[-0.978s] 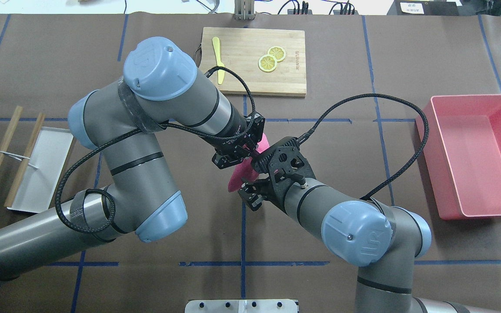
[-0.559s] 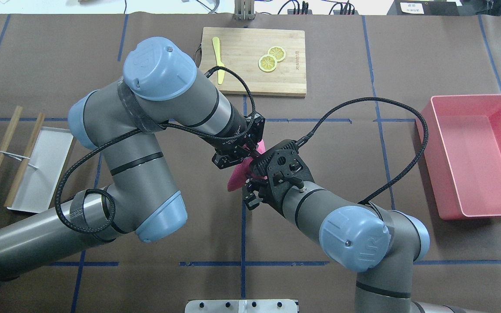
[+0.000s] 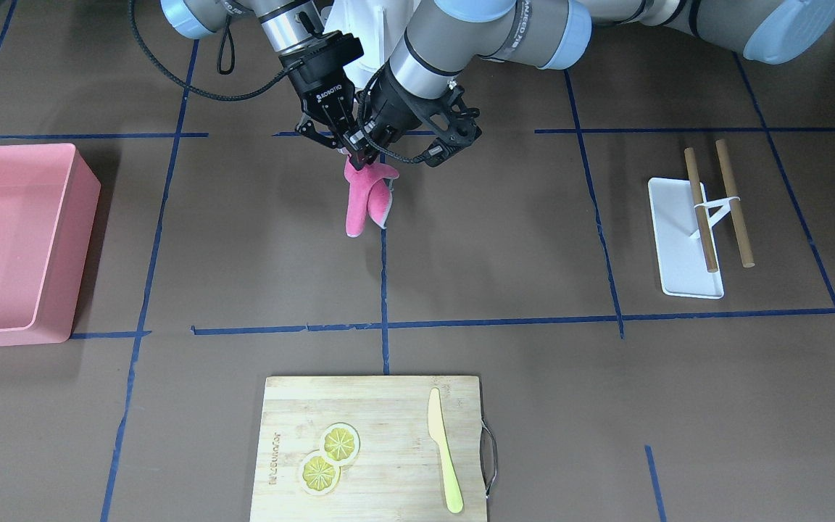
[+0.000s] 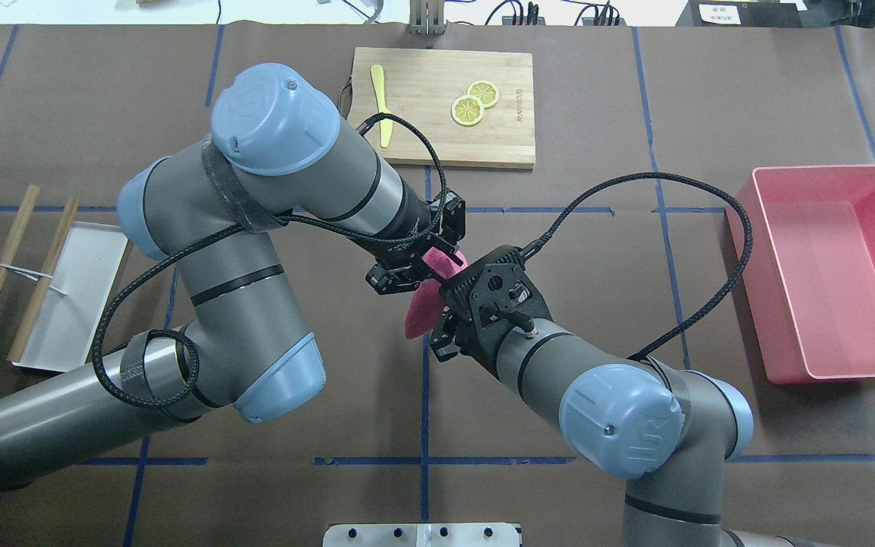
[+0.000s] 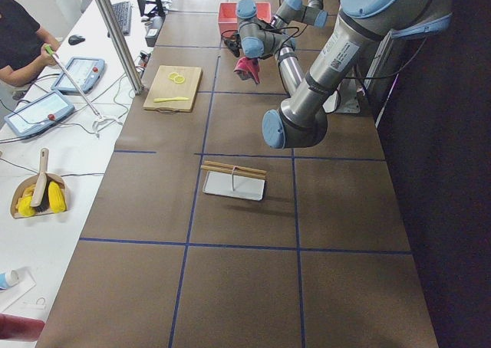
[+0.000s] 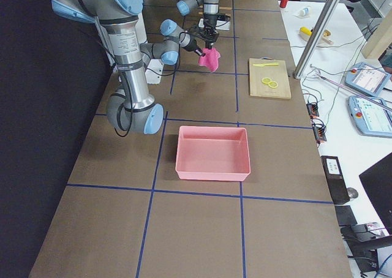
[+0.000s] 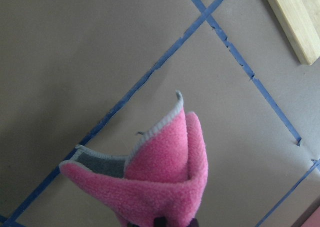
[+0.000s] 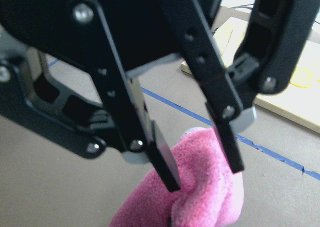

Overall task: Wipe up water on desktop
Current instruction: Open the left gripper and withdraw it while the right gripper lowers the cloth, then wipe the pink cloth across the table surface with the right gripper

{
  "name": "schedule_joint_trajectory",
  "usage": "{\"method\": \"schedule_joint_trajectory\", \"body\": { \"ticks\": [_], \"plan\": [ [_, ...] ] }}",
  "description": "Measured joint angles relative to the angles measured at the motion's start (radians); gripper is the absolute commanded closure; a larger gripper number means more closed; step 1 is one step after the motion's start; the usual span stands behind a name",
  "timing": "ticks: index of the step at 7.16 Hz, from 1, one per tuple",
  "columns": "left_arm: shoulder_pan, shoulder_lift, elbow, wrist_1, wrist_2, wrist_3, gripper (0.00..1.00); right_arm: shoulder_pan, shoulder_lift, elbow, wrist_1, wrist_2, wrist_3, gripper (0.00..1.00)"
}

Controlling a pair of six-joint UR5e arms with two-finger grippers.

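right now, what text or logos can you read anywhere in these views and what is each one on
"ROBOTIQ": on the body of the right end effector, at the pink cloth.
"UR": logo on the blue joint cap of each arm.
Branded mark on the cutting board: too small to read.
Print on the white label beyond the table's far edge: too small to read.

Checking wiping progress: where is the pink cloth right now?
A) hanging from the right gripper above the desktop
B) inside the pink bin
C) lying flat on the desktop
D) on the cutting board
A: the pink cloth hangs clear of the desktop, pinched between the fingers of the right gripper.
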Motion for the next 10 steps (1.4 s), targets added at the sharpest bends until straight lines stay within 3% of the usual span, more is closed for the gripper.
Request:
{"method": "schedule_joint_trajectory", "body": {
  "ticks": [2, 4, 8, 10],
  "plan": [
    [-0.072, 0.025, -0.031, -0.013, -0.003, 0.053, 0.19, 0.002, -0.009, 0.025, -0.098, 0.019, 0.201, 1.0],
    [-0.141, 0.062, -0.044, -0.017, -0.007, 0.121, 0.19, 0.021, -0.042, 0.082, -0.244, 0.097, 0.43, 1.0],
    [-0.205, 0.117, -0.048, -0.014, -0.007, 0.249, 0.19, 0.222, -0.258, 0.127, -0.284, 0.481, 0.534, 1.0],
    [-0.248, 0.162, -0.068, -0.011, -0.006, 0.391, 0.19, 0.259, -0.305, 0.082, -0.282, 0.551, 0.534, 1.0]
  ]
}}
